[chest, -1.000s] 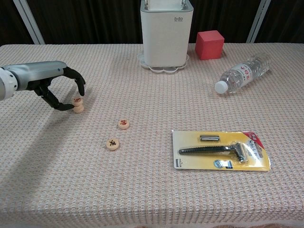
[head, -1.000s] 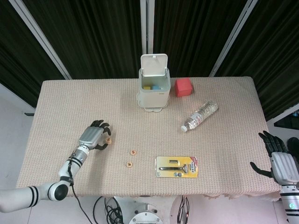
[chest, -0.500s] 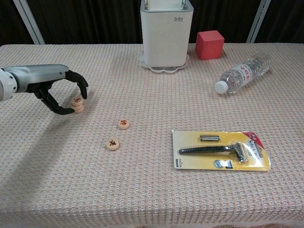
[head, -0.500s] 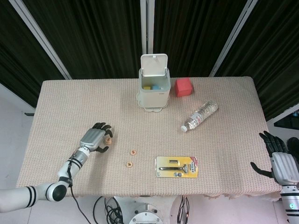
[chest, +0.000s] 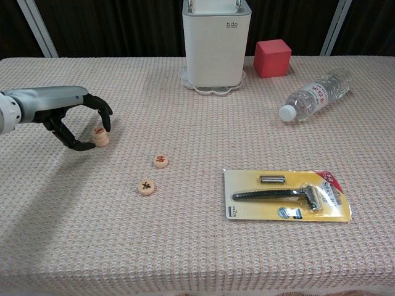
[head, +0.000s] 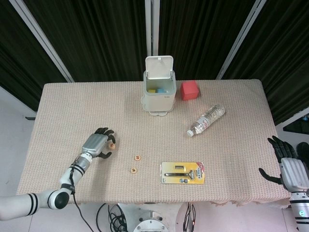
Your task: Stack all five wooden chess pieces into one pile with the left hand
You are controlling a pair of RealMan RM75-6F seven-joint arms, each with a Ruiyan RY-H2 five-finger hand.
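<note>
Covering the table: woven beige cloth (chest: 203,246), everything resting on it.
Bin: white lidded bin (chest: 215,43) at the far edge, red cube (chest: 273,58) just beside it.
Bottle: clear water bottle (chest: 316,94) lying on its side, well apart from the pieces.
Razor pack: yellow carded razor (chest: 286,195) near the front.
Left hand: left hand (chest: 77,117) curled around the small pile (chest: 100,136), fingertips at its sides; whether it actually grips cannot be told.
Right hand: right hand (head: 286,163) off the table edge, fingers apart, holding nothing.
Pile: at least two discs, upright.
Loose pieces: one piece (chest: 161,160) and another piece (chest: 146,186) lying flat, near each other.
Handling, judged: light, stiff, smooth wood; pinch by the rim, set down level or the pile slides.
</note>
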